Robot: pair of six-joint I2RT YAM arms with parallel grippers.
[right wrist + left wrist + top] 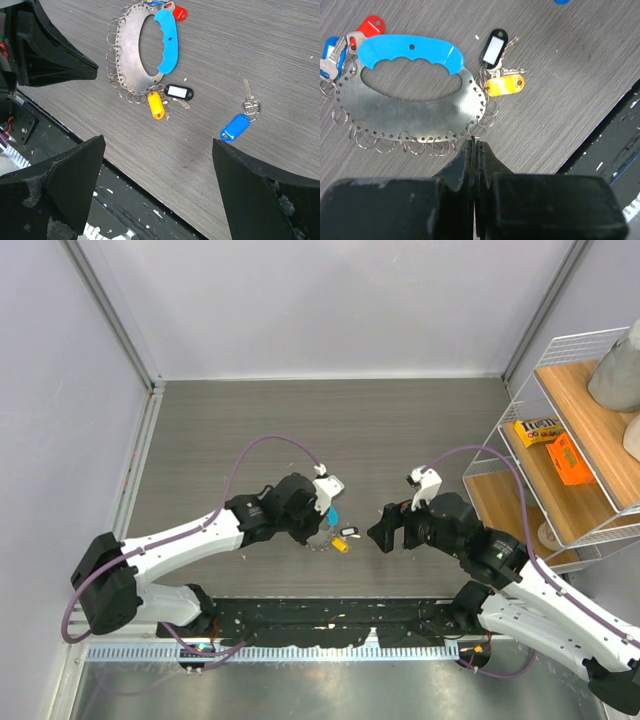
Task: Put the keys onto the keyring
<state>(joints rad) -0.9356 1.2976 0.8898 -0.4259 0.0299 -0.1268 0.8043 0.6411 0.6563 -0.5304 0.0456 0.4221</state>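
The keyring [415, 112] is a flat silvery plate with a blue band [410, 50] and several small split rings along its edge. It also shows in the right wrist view [131, 50], and its blue band peeks out in the top view [331, 514]. My left gripper [475, 145] is shut, its tips empty above the table. Yellow-tagged [505, 85], black-and-white-tagged [494, 48], red [371, 24] and blue [330, 47] keys hang on rings. A loose blue-tagged key [235, 127] lies apart. My right gripper [157, 165] is wide open and empty above the table.
A black strip [125, 200] runs along the table's near edge below both grippers. A wire shelf [560, 450] with wooden boards holds yellow and orange packets at the right. Grey walls close the left and back sides.
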